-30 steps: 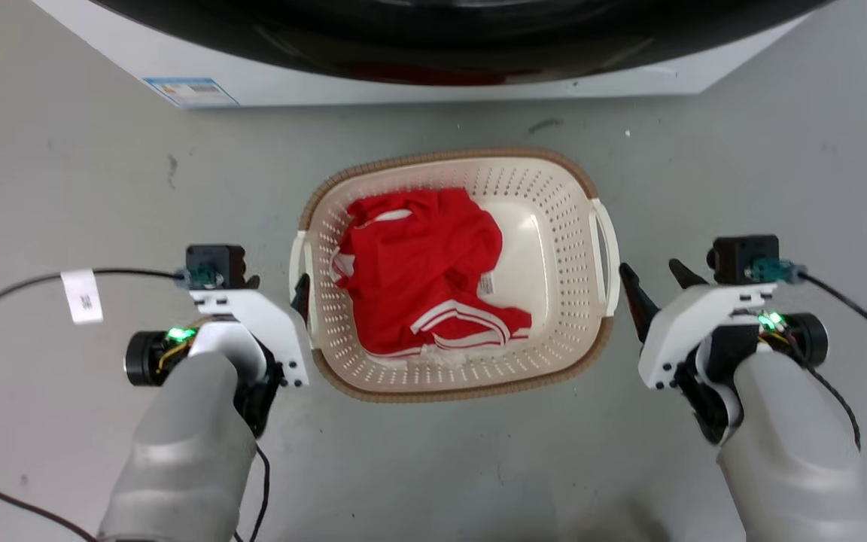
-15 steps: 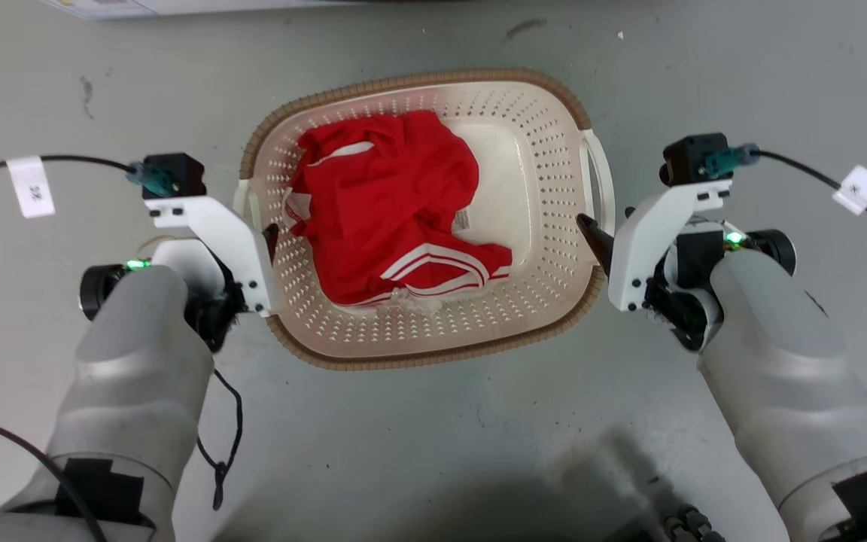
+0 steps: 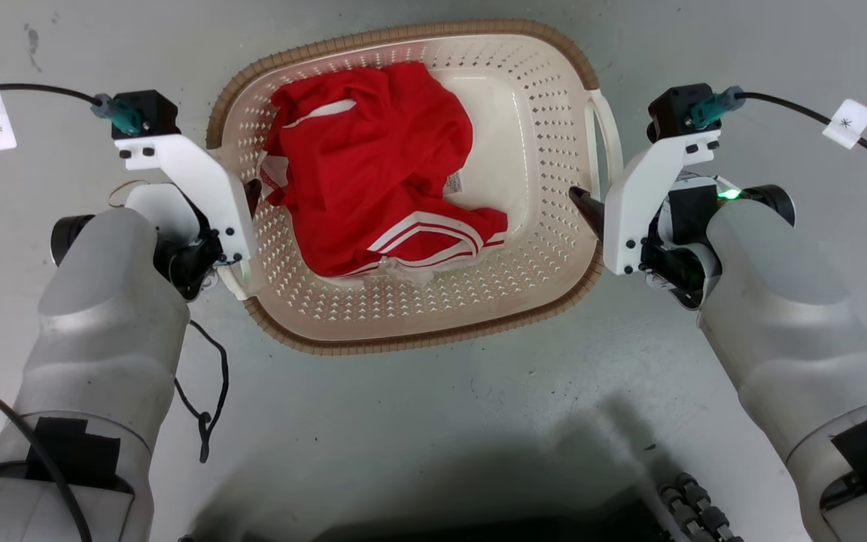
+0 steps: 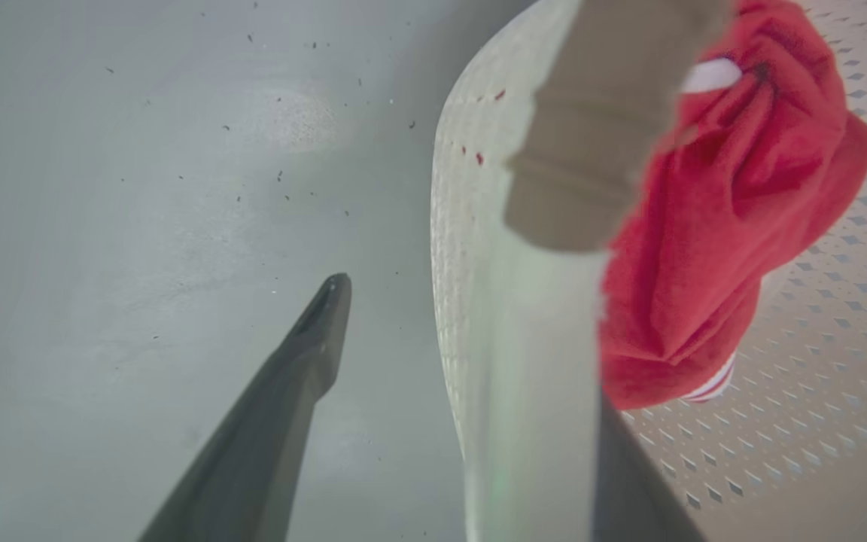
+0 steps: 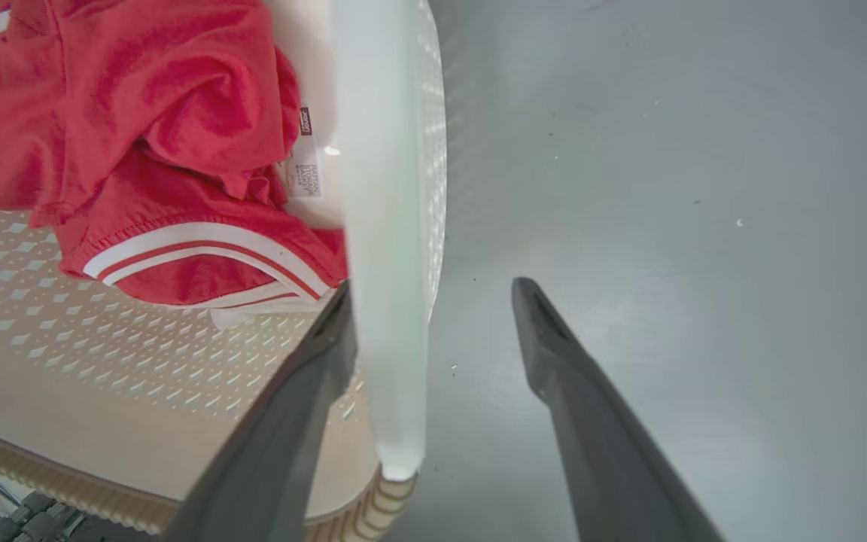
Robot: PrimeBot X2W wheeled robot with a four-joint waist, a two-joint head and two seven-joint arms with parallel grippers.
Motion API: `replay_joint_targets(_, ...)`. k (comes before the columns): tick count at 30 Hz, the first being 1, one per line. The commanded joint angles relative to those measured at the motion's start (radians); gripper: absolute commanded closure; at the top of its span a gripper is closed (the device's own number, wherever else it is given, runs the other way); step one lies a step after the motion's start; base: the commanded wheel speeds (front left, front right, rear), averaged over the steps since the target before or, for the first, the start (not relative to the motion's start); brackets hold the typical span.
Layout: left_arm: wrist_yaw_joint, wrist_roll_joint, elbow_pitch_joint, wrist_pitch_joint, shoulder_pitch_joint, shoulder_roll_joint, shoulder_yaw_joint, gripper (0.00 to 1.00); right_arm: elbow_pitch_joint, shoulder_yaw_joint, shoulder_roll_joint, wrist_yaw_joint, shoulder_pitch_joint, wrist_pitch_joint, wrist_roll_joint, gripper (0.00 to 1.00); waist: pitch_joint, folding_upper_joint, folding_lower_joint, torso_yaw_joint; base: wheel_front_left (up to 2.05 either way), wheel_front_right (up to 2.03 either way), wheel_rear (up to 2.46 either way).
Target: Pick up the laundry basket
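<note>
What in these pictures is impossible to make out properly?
Left wrist view: one fingertip of the left gripper, behind the blurred handle of the laundry basket.
Head view: whatever lies under the red garment, which covers it.
Right wrist view: the print on the garment's label, too small to read.
</note>
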Motion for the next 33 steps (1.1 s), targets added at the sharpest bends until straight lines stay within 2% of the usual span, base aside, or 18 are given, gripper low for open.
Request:
replay_joint_targets(1, -0.001, -0.012, -0.003, 0.011, -0.013, -0.001, -0.01, 1.0, 0.014, 0.01, -0.001, 0.0, -0.026, -0.013, 0.015, 0.64, 0.007, 0.0, -0.0001, 0.001, 0.0, 0.0, 0.0)
replay_joint_targets(2, -0.001, -0.019, -0.005, 0.02, -0.014, -0.004, -0.017, 1.0, 0.019, 0.017, 0.002, 0.0, -0.025, -0.009, 0.029, 1.0, 0.009, 0.0, -0.0001, 0.002, 0.0, 0.0, 0.0)
replay_joint_targets(12, 0.001, -0.063, -0.002, 0.031, 0.0, 0.005, -0.057, 1.0, 0.035, 0.08, -0.001, 0.0, -0.036, -0.016, 0.107, 1.0, 0.005, 0.0, -0.0001, 0.006, 0.0, 0.0, 0.0)
replay_joint_targets(18, 0.0, -0.089, 0.007, 0.057, 0.007, -0.002, -0.09, 1.0, 0.034, 0.123, -0.012, 0.0, -0.017, 0.019, 0.162, 1.0, -0.031, 0.0, -0.0001, 0.015, 0.0, 0.0, 0.0)
replay_joint_targets(33, 0.0, -0.174, 0.048, 0.195, 0.061, -0.028, -0.148, 1.0, 0.057, 0.194, -0.051, 0.0, 0.053, 0.212, 0.302, 1.0, -0.286, 0.0, -0.0001, 0.042, 0.0, 0.0, 0.0)
